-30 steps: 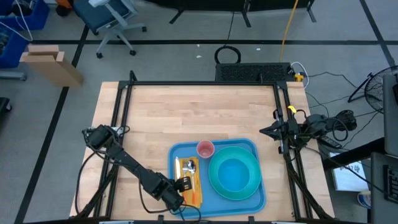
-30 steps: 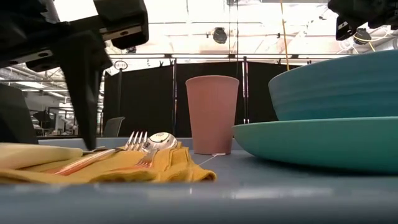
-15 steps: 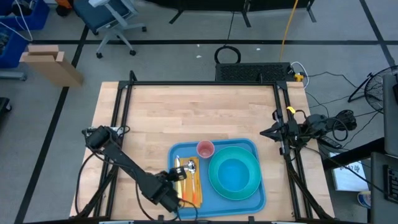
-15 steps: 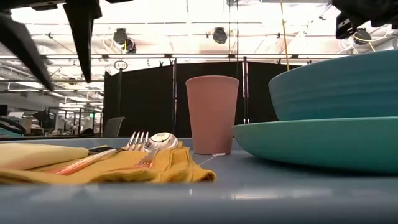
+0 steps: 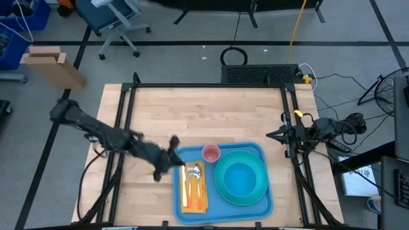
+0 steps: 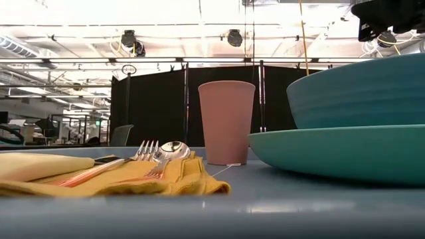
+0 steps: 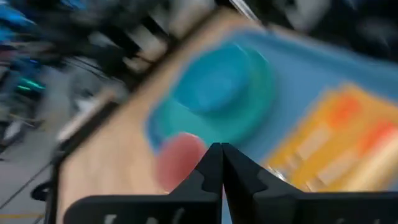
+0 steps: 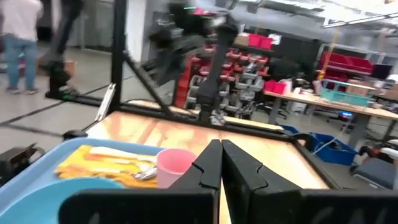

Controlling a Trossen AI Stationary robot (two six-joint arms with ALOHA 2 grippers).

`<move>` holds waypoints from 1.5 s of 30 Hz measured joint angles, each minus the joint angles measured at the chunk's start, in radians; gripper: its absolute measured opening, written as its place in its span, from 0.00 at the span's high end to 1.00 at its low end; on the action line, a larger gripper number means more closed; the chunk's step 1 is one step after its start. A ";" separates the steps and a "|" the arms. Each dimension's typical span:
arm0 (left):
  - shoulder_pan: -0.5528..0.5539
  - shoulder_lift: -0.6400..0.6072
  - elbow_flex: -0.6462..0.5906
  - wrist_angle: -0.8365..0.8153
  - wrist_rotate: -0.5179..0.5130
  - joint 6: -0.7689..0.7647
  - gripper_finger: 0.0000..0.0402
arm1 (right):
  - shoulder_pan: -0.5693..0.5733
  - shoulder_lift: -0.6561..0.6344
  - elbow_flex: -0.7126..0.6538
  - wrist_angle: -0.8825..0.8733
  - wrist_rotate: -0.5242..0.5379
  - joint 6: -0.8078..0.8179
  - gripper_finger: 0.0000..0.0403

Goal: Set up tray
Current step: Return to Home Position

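Observation:
The blue tray (image 5: 255, 203) lies near the table's front edge. On it are a yellow napkin (image 5: 193, 191) with a fork (image 6: 143, 153) and a spoon (image 6: 174, 149) lying on it, a pink cup (image 5: 211, 153) standing upright, and a teal bowl (image 6: 358, 89) sitting in a teal plate (image 6: 339, 153). My left gripper (image 5: 174, 152) hovers shut over the tray's far left corner, holding nothing; its shut tips (image 7: 221, 148) show in the left wrist view. At the table's right edge my right gripper (image 5: 271, 135) waits, shut and empty (image 8: 219, 144).
Bare wooden tabletop (image 5: 204, 115) stretches across the far half. Black frame rails (image 5: 124, 128) run along both sides of the table. A person (image 8: 22, 28) stands far off in the room beyond the table.
My left gripper has risen from just above the napkin, left the low view and swung toward the table's far edge and slightly left, to above the tray's far left corner. Napkin, fork and spoon lie where they were.

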 joint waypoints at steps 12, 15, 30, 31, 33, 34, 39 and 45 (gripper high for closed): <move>0.385 -0.515 -0.495 0.468 0.198 -0.394 0.99 | 0.000 -0.053 0.000 -0.006 -0.018 0.068 1.00; 0.400 -0.634 -0.572 0.458 0.235 -0.413 0.99 | 0.000 -0.060 0.001 -0.018 -0.018 0.093 1.00; 0.378 -0.986 -0.745 0.307 0.130 -0.395 1.00 | 0.000 -0.060 0.043 -0.121 0.033 0.136 1.00; 0.379 -1.014 -0.753 0.298 0.124 -0.393 1.00 | 0.000 -0.060 0.039 -0.106 0.034 0.120 1.00; 0.388 -1.072 -0.771 0.280 0.098 -0.378 1.00 | -0.006 -0.060 0.019 -0.044 0.033 0.098 1.00; 0.396 -1.097 -0.778 0.279 0.093 -0.370 1.00 | -0.012 -0.060 0.010 -0.023 0.033 0.090 1.00; 0.474 -1.167 -0.807 0.273 0.121 -0.390 1.00 | -0.063 -0.059 -0.034 0.065 0.060 0.121 1.00; 0.573 -1.171 -0.836 0.276 0.200 -0.451 1.00 | -0.122 -0.040 -0.190 0.251 0.072 0.195 1.00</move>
